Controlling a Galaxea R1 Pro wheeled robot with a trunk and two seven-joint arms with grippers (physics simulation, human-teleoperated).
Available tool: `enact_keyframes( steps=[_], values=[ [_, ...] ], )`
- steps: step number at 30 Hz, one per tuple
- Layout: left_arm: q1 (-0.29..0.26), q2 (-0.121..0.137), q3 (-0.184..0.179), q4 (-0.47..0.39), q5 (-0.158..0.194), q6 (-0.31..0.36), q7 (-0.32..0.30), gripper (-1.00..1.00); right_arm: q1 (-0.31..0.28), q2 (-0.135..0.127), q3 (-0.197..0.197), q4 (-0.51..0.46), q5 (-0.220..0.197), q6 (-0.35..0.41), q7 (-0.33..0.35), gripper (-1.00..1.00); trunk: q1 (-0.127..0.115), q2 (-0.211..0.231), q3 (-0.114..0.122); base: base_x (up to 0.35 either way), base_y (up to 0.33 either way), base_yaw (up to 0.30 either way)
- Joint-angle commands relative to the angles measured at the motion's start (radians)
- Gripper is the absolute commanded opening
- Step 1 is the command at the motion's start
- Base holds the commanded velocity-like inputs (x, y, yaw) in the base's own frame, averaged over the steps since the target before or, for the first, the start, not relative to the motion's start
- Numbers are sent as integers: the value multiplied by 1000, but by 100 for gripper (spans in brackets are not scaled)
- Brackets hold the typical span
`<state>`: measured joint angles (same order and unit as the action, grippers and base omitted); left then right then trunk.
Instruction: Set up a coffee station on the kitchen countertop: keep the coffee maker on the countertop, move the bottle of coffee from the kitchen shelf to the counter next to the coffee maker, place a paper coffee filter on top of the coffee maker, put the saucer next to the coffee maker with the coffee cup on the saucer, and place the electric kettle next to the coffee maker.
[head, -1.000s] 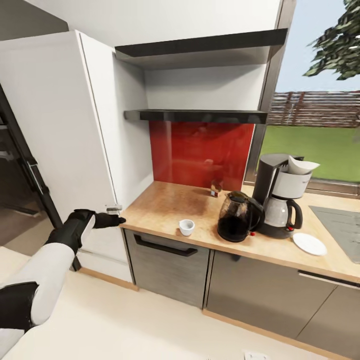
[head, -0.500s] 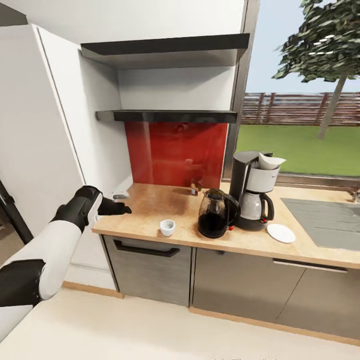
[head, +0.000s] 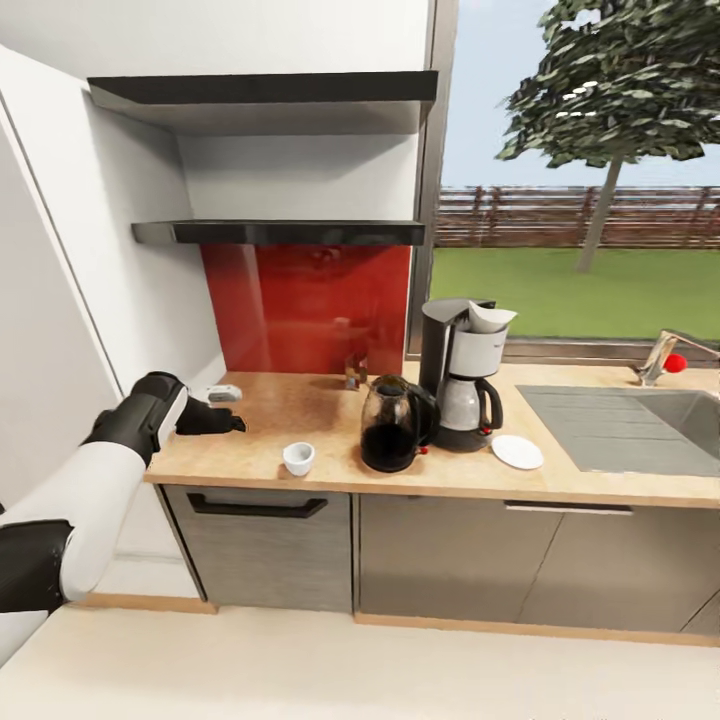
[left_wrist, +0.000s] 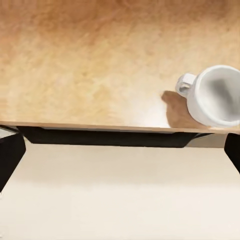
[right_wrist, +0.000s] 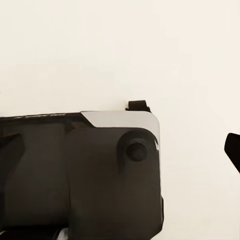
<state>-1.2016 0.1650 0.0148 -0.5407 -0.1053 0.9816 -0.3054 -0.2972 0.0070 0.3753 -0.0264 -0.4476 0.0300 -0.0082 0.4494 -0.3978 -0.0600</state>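
Beige countertop (head: 300, 400) under a dark wall shelf (head: 280, 232), coffee maker (head: 458, 375) with paper filter (head: 490, 318) on top, kettle (head: 393, 425) touching its left, saucer (head: 517, 452) right, cup (head: 297, 458) near front edge, small bottle (head: 352, 372) by red backsplash (head: 310, 305), left gripper (head: 222, 408) released over the counter's left end, right gripper state unreadable.

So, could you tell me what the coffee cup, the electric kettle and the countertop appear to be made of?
The coffee cup looks like glazed white ceramic: smooth, opaque, softly shaded. The electric kettle seems dark see-through glass with black, probably plastic, lid and handle. The countertop looks like matte beige wood-look laminate, given its mottled grain.
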Motion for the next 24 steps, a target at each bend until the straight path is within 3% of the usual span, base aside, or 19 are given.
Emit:
enact_keyframes(
  steps=[1, 3, 8, 15, 24],
  values=[
    [1, 4, -7, -1, -10, 3, -9, 100, -1, 1, 9, -2, -8, 3, 1, 100, 1, -2, -2, 0, 0, -39],
    [5, 13, -46, 0, -10, 4, -9, 100, 0, 4, 11, -2, -7, 2, 5, 100, 1, -2, -2, 0, 0, -16],
    [9, 20, -89, 4, -10, 5, -9, 100, 0, 5, 11, -2, -5, 2, 9, 100, 1, -2, -2, 124, 0, -5],
    [11, 22, -96, 9, -11, 5, -9, 100, 0, 4, 11, 0, -4, 1, 6, 100, 1, -2, -2, 268, 0, 0],
    [13, 22, -97, 4, -11, 5, -8, 100, 0, 5, 12, -2, -3, 2, 9, 100, 1, -2, -2, 35, 0, 0]
  ],
)
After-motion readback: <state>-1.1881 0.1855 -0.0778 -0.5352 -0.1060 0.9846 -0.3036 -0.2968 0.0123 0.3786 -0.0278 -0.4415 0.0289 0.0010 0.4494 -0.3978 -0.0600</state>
